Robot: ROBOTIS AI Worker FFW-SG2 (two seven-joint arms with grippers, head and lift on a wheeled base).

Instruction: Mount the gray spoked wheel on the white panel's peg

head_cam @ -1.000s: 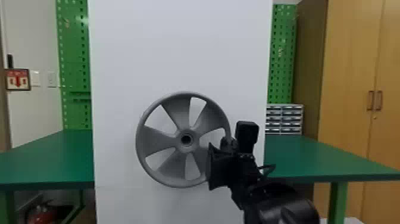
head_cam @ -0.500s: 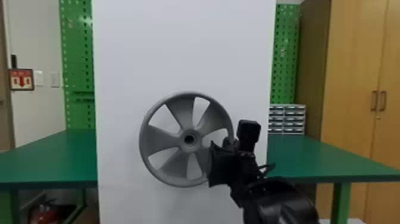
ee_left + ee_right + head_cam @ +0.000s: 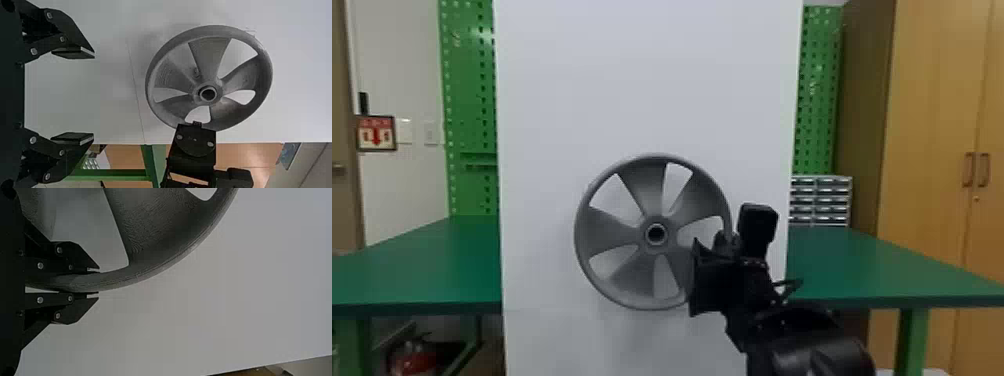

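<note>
The wheel (image 3: 612, 232) was before the panel (image 3: 647, 90), its rim in the right gripper (image 3: 704, 277). Behind the panel lay the table (image 3: 872, 260) (it showed on both sides), with the cabinet (image 3: 932, 125) rightmost.

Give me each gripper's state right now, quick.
Left gripper: open, fingers wide apart, holding nothing.
Right gripper: closed on the wheel, holding it by the rim.

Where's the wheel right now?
Head view: the wheel is upright in front of the white panel, near mid-view, with the right side of its rim held in the right gripper.
</note>
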